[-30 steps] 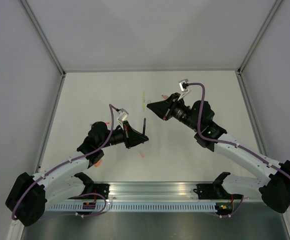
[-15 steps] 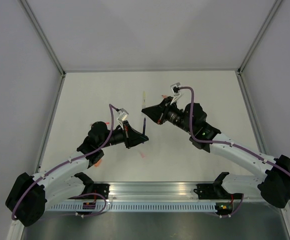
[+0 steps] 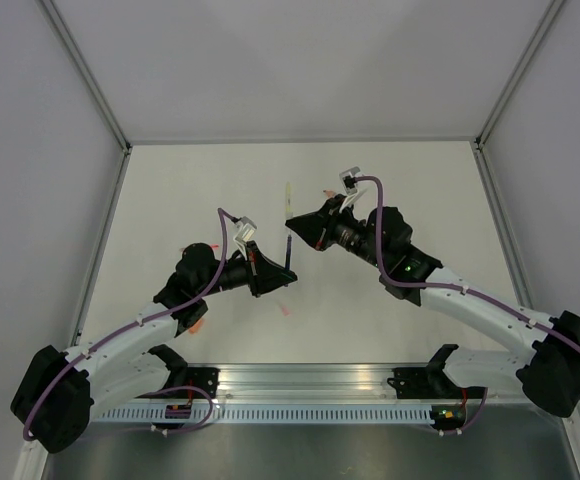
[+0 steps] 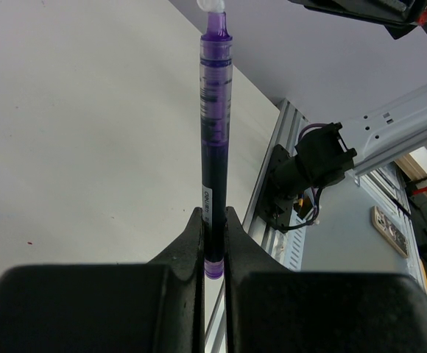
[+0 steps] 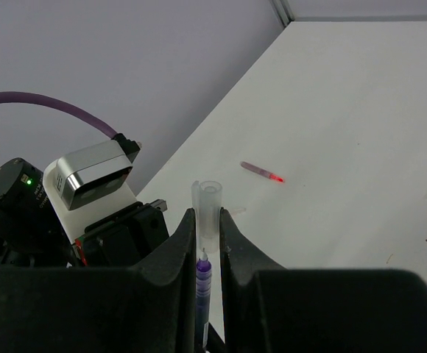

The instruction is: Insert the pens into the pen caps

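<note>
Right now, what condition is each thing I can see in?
Purple pen: clamped in left gripper, uncapped, tip just short of the cap.
Cap: clamped in right gripper, not yet on the pen.
Yellow pen: lying loose on the table.
Pink pen: lying loose on the table.

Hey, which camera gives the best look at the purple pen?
Left wrist: the purple pen shows nearly full length, clamped in the left gripper. Right wrist shows only its tip below a pale cap; the top view shows just a thin dark sliver.
</note>
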Tool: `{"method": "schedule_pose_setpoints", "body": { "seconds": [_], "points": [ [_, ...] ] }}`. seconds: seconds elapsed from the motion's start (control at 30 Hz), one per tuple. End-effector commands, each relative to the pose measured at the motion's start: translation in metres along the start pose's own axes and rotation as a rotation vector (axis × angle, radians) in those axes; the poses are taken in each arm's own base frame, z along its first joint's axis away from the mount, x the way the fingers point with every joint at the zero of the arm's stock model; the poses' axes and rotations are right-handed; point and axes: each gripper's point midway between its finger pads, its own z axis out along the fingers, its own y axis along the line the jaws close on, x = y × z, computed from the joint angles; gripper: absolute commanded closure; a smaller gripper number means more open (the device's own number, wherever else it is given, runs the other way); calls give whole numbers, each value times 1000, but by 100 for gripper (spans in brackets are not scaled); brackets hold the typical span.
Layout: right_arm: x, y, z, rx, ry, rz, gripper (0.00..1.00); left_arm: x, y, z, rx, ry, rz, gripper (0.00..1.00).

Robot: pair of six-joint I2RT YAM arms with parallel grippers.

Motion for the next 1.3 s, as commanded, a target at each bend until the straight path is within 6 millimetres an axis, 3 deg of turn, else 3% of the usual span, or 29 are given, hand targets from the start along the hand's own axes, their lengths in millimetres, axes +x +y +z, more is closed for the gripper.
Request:
{"method": "schedule_pose_setpoints", "body": {
  "seconds": [0.0,0.7,0.87,1.03,1.27],
  "points": [
    [-19,14,-5,-35,-54,-27,100,-23,-16,2,41,-56,59,98],
    [25,18,-12,-37,12,8,100,-26,-15,-1,24,-76,68,98],
    [48,23,-14,-19,39,20,100,-27,-11,-1,5,-84,76,98],
    [52,21,-22,22,13,-4,100,-27,-6,-1,-19,-84,76,98],
    [44,29,-35,27,3,-43,80,-25,-11,0,15,-75,86,98]
  ]
}}
